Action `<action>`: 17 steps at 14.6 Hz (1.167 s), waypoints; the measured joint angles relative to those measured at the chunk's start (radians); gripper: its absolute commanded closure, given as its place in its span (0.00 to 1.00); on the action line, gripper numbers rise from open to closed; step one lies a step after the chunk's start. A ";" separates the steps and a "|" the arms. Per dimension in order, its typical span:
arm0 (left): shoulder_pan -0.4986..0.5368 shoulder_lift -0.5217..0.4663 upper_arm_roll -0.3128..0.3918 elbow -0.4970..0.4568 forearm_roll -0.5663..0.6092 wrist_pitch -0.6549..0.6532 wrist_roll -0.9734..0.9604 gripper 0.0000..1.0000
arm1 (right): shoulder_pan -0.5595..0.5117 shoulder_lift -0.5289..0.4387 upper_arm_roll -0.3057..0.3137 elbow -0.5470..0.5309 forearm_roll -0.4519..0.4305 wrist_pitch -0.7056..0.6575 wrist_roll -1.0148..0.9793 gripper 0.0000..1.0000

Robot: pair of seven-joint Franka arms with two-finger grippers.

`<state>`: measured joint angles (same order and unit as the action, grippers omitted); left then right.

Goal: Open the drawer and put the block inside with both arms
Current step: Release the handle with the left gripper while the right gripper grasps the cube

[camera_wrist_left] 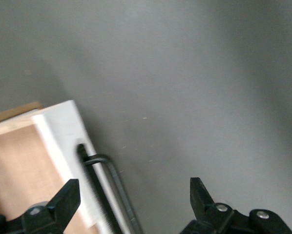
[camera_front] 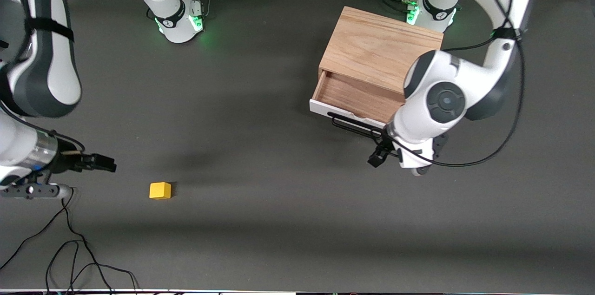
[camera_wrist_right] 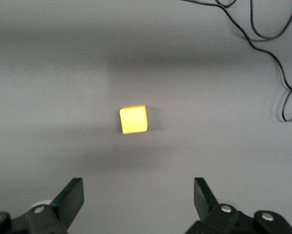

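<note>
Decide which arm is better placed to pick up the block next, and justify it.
Right. The right gripper hangs open near the block, while the left gripper is open by the drawer handle.

Drawer [camera_front: 358, 97] pulled open (wood interior); yellow block [camera_front: 160, 190] on table.

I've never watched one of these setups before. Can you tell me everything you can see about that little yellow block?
The block is a small yellow-orange cube with plain, smooth-looking faces and crisp edges. It sits flat on the dark grey table, toward the right arm's end, nearer the front camera than the cabinet. Nothing touches it; the right end effector is open, with the cube ahead of its fingers.
</note>
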<state>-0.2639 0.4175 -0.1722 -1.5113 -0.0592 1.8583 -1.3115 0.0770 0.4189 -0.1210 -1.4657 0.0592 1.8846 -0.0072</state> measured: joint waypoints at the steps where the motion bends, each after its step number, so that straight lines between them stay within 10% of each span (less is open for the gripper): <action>1: 0.008 -0.004 0.000 0.050 0.000 -0.093 0.016 0.00 | 0.002 0.029 0.000 0.000 0.000 0.018 0.000 0.00; 8: 0.204 -0.177 0.002 0.146 0.001 -0.486 0.641 0.00 | 0.048 0.220 0.002 -0.058 0.000 0.303 0.000 0.00; 17: 0.332 -0.349 0.001 -0.076 0.030 -0.312 1.060 0.00 | 0.048 0.297 0.000 -0.182 0.000 0.529 0.000 0.01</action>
<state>0.0686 0.0687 -0.1713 -1.5875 -0.0293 1.5461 -0.2517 0.1254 0.7154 -0.1208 -1.6480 0.0592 2.4132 -0.0072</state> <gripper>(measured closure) 0.000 0.000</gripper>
